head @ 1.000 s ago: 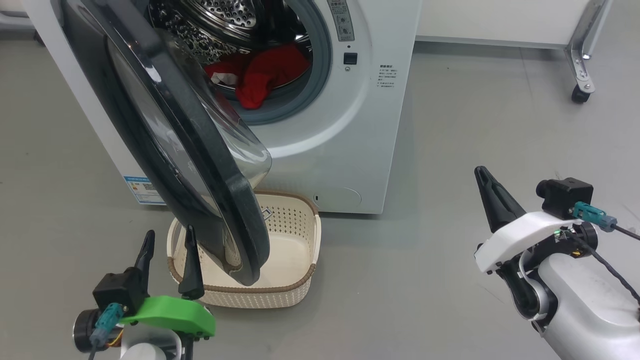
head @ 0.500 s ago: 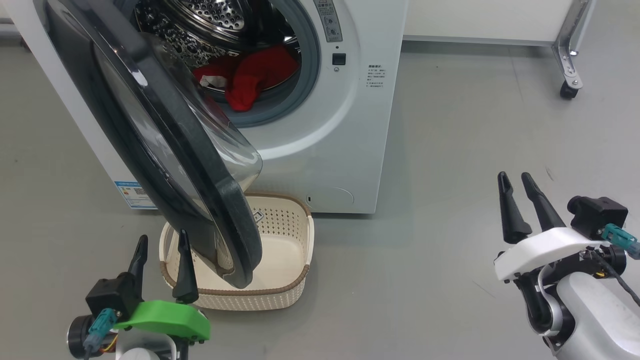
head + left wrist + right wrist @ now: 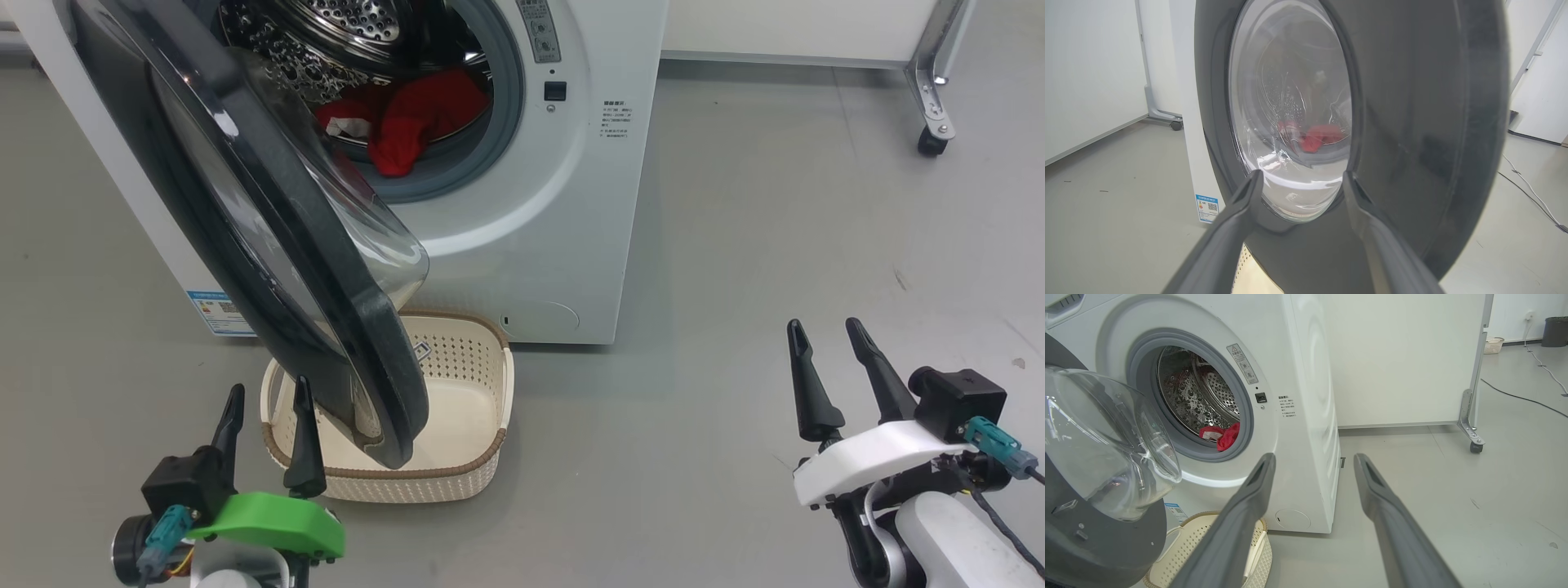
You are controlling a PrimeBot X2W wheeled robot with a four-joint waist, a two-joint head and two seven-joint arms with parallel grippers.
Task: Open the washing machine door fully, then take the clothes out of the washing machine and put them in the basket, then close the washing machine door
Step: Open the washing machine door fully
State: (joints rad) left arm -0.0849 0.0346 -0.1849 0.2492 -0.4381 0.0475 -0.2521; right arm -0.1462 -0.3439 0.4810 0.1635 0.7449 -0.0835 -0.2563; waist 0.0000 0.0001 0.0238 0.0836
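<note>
The washing machine door (image 3: 269, 212) is hanging just ahead of the left tool (image 3: 269, 385). The right tool (image 3: 823, 325) is hovering far from the clothes (image 3: 408, 118). Both are gaping open, holding nothing.

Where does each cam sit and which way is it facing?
Head: on head, looks down at big white front-loading washing machine, small cream perforated plastic basket; left tool, right tool at bottom.
Left wrist: on left arm, faces round black-rimmed glass door; own tool.
Right wrist: on right arm, faces steel drum; own tool.
All share bright red fabric clothes.
</note>
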